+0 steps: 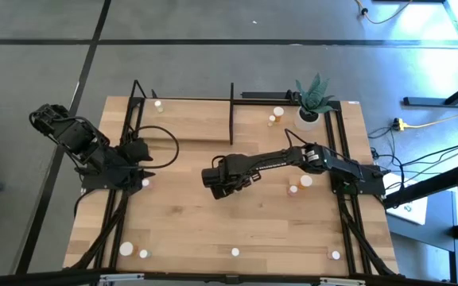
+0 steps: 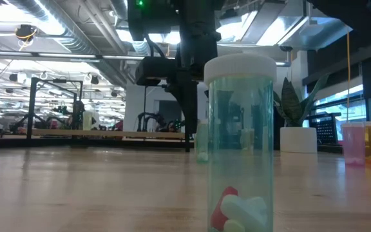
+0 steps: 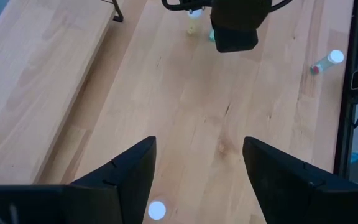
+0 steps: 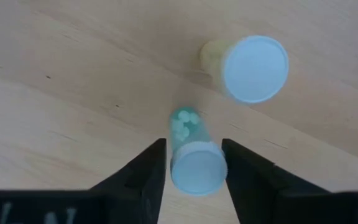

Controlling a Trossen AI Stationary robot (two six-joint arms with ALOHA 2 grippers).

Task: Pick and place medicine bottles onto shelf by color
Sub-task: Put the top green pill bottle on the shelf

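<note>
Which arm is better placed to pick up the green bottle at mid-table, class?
The right. Its claw already straddles the green bottle, a finger on each side. The left claw hangs open near the table's left edge, away from it.

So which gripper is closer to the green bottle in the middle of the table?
The right gripper: its open fingers straddle the green bottle from above at mid-table. The left gripper hangs open near the table's left side, well away from it.
</note>
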